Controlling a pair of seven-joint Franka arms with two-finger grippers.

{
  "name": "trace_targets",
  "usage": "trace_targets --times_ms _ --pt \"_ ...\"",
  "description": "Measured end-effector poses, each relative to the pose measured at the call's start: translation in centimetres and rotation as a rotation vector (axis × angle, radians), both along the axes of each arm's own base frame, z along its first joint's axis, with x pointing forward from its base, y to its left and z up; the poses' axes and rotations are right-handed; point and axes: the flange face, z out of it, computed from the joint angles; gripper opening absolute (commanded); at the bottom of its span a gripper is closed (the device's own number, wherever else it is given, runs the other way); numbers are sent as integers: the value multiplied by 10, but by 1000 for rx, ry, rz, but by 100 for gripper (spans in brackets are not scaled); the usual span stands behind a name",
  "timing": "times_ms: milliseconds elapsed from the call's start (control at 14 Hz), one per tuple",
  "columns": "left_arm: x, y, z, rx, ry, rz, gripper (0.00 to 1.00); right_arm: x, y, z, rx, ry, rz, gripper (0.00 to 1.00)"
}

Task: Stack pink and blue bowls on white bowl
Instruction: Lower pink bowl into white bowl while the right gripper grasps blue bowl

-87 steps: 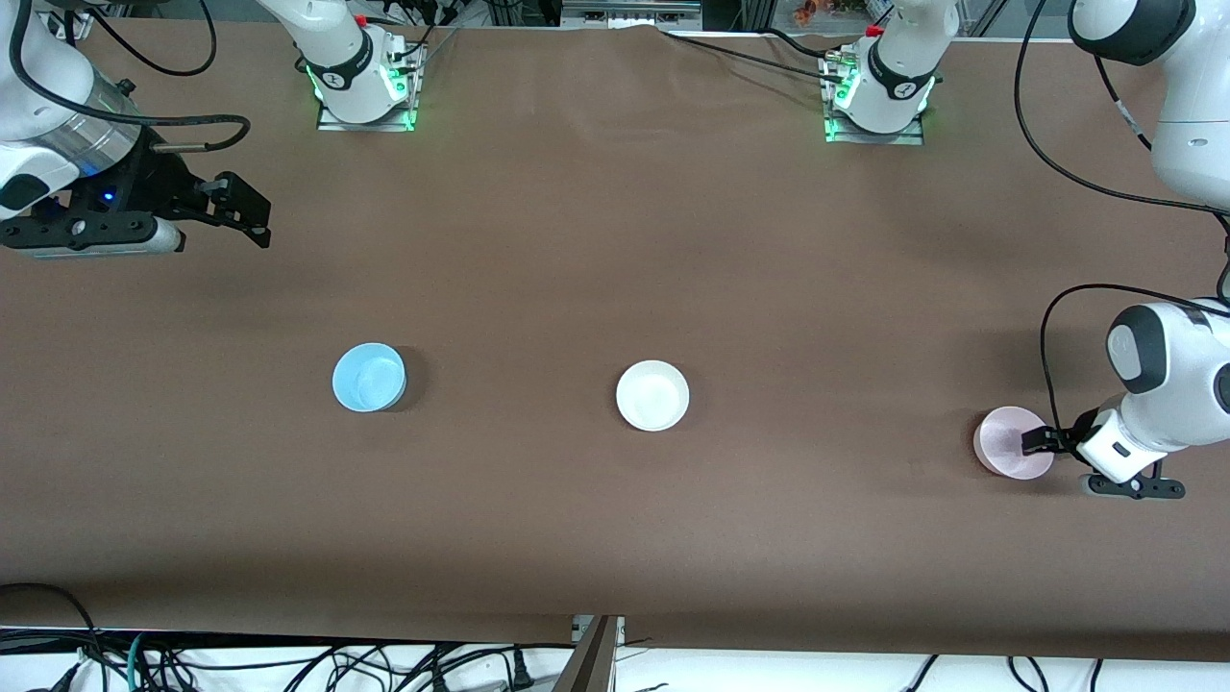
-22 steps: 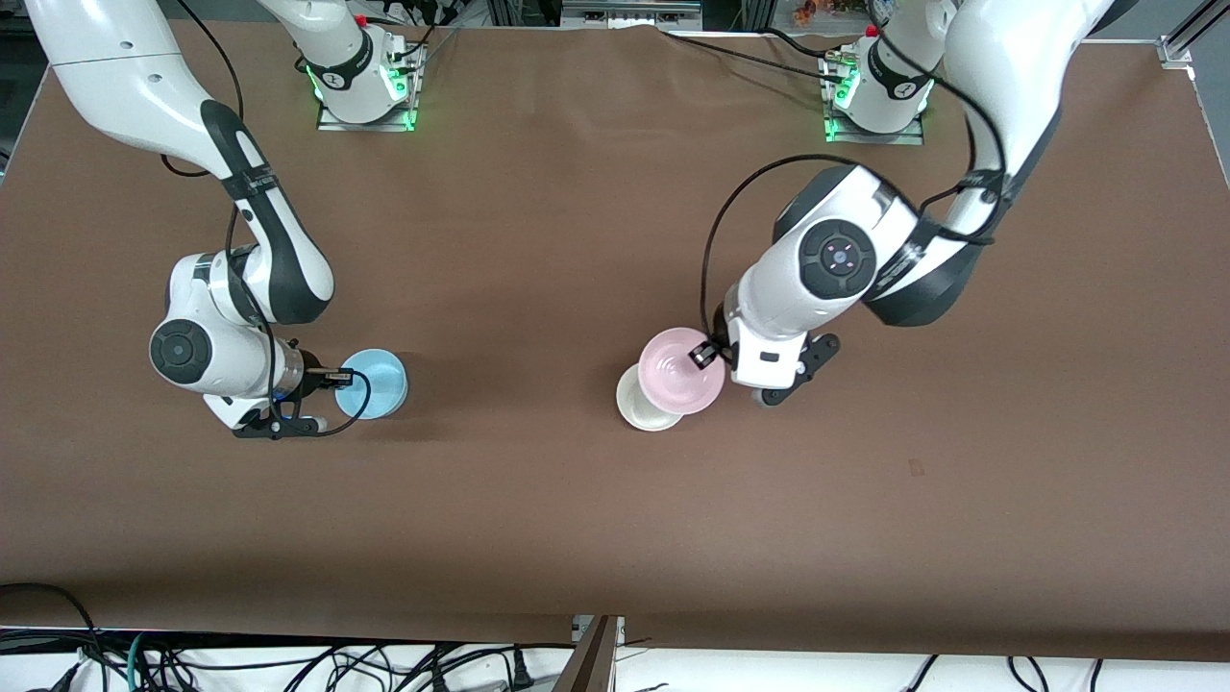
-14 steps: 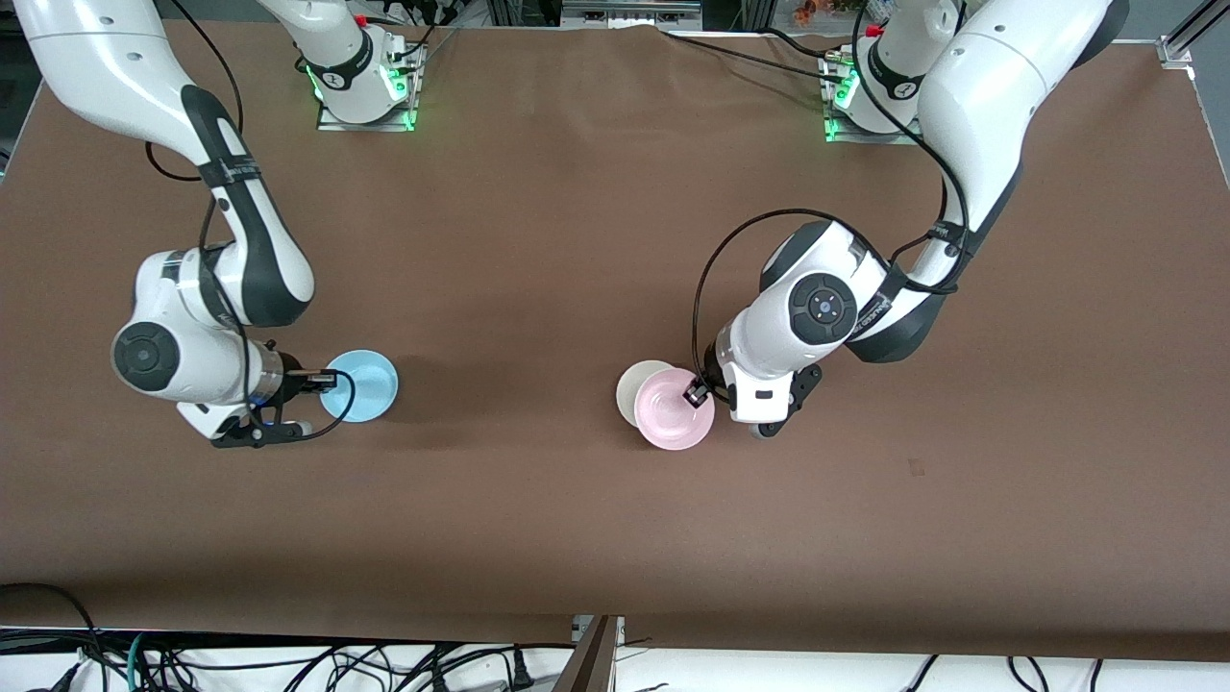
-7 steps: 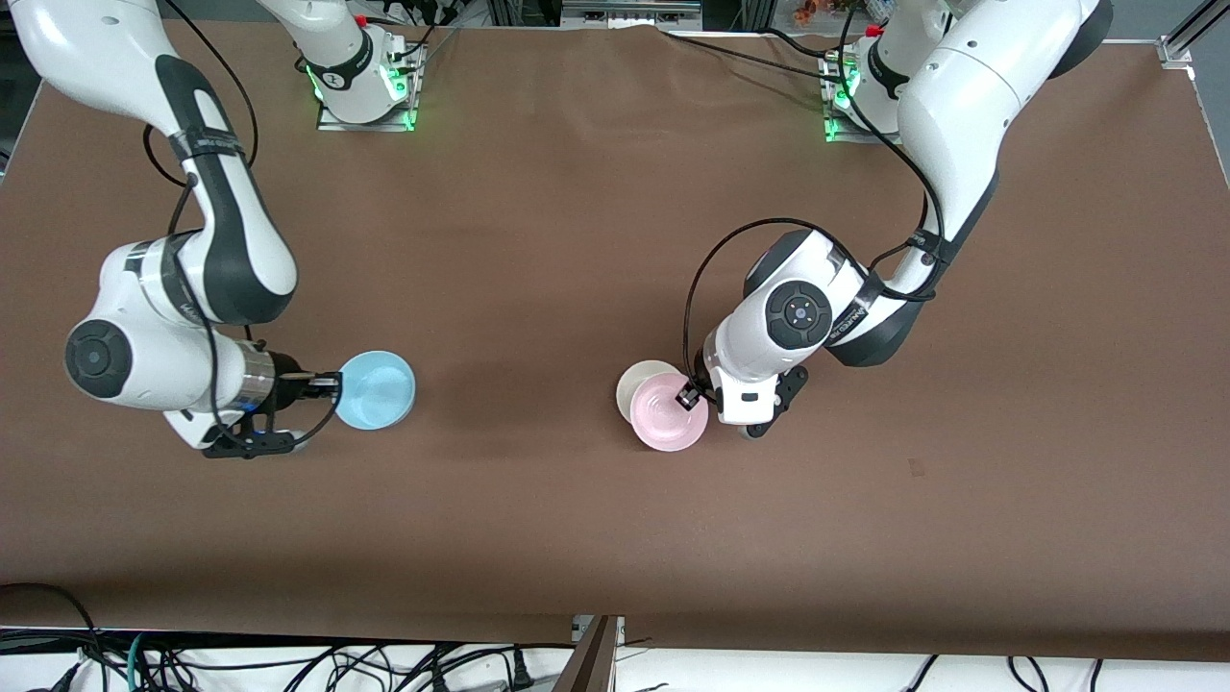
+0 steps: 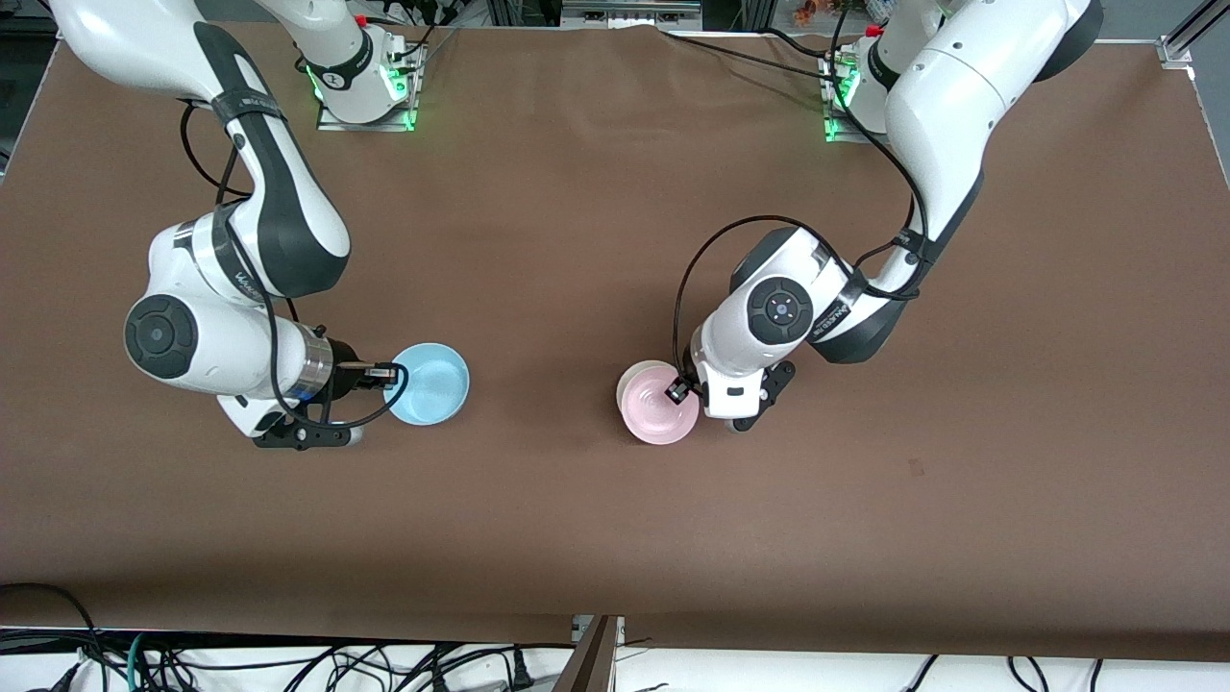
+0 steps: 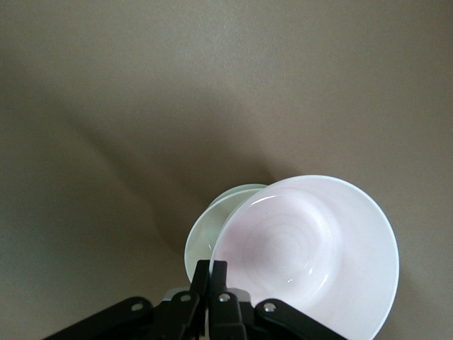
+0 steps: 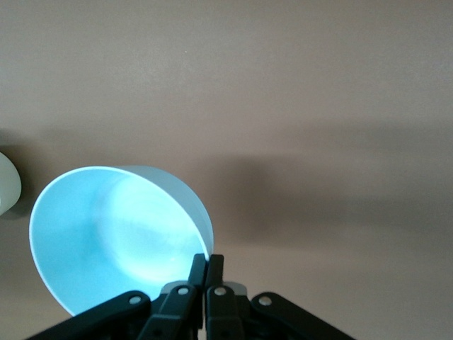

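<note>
- The brown table (image 5: 596, 519) is covered by a plain cloth, and nothing stands between the two bowl spots.
- Black cables (image 5: 288, 663) hang below the table edge nearest the front camera.
- The white bowl (image 5: 636, 377) sits near the middle of the table; only a thin slice of its rim shows.
- The pink bowl (image 5: 658, 413) covers most of the white bowl. It sits a bit off to the side nearer the front camera, and it may be tilted; it is hard to tell whether it rests inside yet.
- The left gripper (image 5: 680, 390) pinches the pink bowl's rim, on the side toward the left arm's end of the table. In the left wrist view its fingers (image 6: 212, 280) are squeezed on the rim of the pink bowl (image 6: 311, 255), with the white bowl (image 6: 209, 227) peeking out from under it.
- The blue bowl (image 5: 430, 383) is well apart from the other two, toward the right arm's end of the table.
- The right gripper (image 5: 389, 373) pinches its rim, fingers (image 7: 205, 273) tight together on the blue bowl (image 7: 120, 234).
</note>
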Motion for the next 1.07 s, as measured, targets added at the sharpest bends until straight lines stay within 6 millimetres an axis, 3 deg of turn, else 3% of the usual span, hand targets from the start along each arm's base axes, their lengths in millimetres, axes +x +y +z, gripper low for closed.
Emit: trace_targets --times_ms 1071 --pt "-3 -4 -13 37 -14 -30 0 0 -1 0 -1 1 -2 0"
